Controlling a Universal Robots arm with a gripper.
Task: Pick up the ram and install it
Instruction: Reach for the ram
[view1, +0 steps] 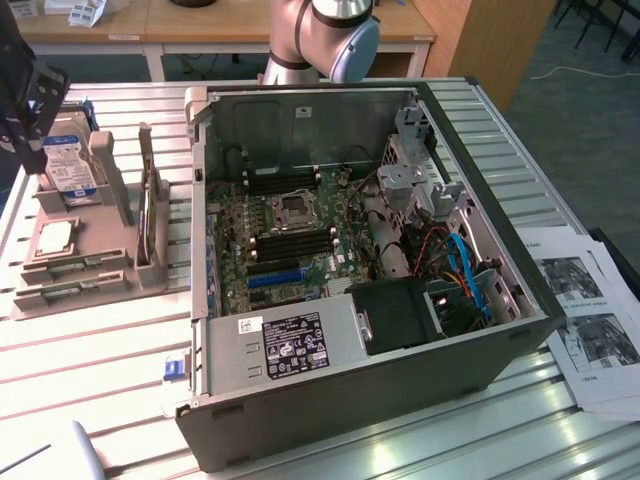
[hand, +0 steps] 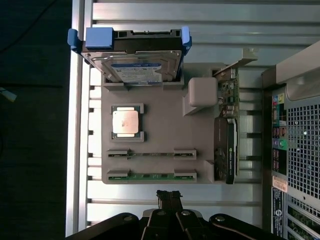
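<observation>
Two ram sticks are seen stood on edge in the grey holder on the worktop, beside the open computer case. The jaws are seen pressed together and empty, poised above the holder, clear of both sticks. Each stick is judged light, stiff and fragile, best pinched across its thin faces at mid-length, with the contacts spared.

bright, even room light. in the wrist view the processor just ahead of the pincer gleams washed-out, and the tabletop edge glares white. in the exterior view glare streaks the tabletop far from the pincer; the computer case interior lies shaded.
</observation>
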